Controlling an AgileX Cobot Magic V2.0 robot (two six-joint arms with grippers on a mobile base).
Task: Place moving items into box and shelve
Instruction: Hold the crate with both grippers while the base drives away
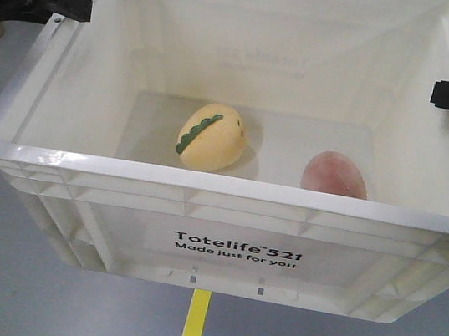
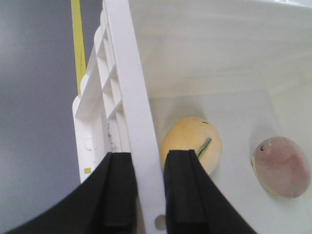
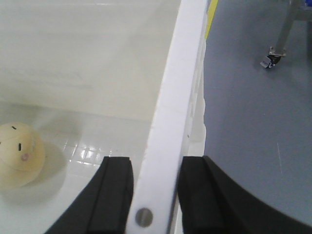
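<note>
Lift the Totelife crate [image 1: 230,187] level, with left gripper [image 2: 149,163] and right gripper [image 3: 155,165] clamping its 9 and 3 o'clock rims.

Front-facing view high and close, angled down into the white crate [image 1: 230,190], left wrist view behind the left gripper [image 2: 146,158], looking along the crate's left rim, right wrist view behind the right gripper [image 3: 155,163] on the right rim, all 3 share the yellow toy [image 1: 212,137].
</note>
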